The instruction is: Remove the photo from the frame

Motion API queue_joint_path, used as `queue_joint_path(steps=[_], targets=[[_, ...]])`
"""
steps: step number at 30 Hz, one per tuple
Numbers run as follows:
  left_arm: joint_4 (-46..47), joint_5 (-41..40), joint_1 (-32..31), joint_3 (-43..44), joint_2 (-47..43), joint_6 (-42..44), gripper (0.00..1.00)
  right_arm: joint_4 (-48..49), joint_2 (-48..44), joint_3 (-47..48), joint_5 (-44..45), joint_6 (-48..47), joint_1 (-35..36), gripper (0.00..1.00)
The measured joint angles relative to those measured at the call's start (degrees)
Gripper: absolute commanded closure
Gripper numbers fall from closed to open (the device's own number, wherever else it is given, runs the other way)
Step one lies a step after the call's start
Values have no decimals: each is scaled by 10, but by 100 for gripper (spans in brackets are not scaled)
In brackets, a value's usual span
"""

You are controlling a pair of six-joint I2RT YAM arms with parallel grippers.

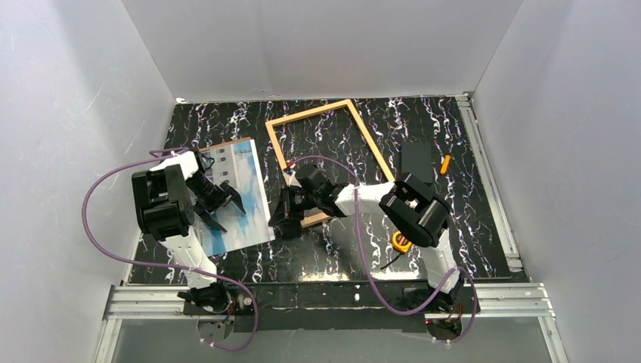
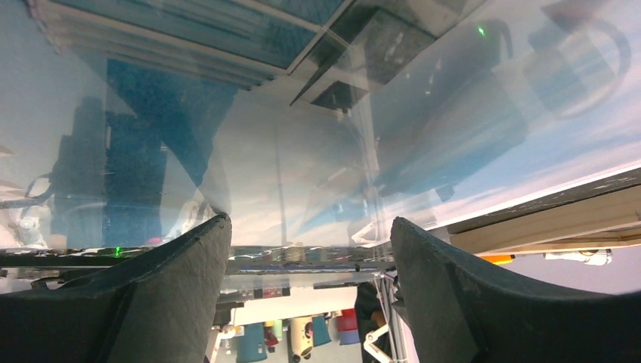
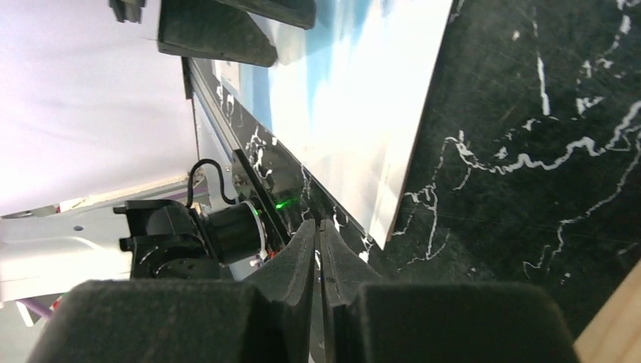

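Finds the left tool (image 1: 233, 215) spread wide and empty, poised just over the photo (image 1: 248, 178). Finds the right tool (image 1: 278, 223) pressed together on nothing, low between the photo's right edge and the near-left corner of the frame (image 1: 308, 112). Places the photo flat on the black marbled bench (image 1: 461, 219), left of the frame, fully outside it, picture side up.

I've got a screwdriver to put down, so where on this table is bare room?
Bare tabletop lies right of the right arm, along the middle of the near edge, and inside the frame. Crowded: the photo under the left gripper, the right gripper at the frame's near-left corner.
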Motion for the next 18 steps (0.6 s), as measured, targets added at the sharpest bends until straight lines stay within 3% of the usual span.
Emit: queue_joint_path(steps=[7, 18], targets=[[0, 0, 0, 0, 0, 1, 24, -3, -4, -5, 7, 10, 0, 68], [0, 0, 0, 0, 0, 1, 24, 33, 1, -59, 11, 58, 18, 66]])
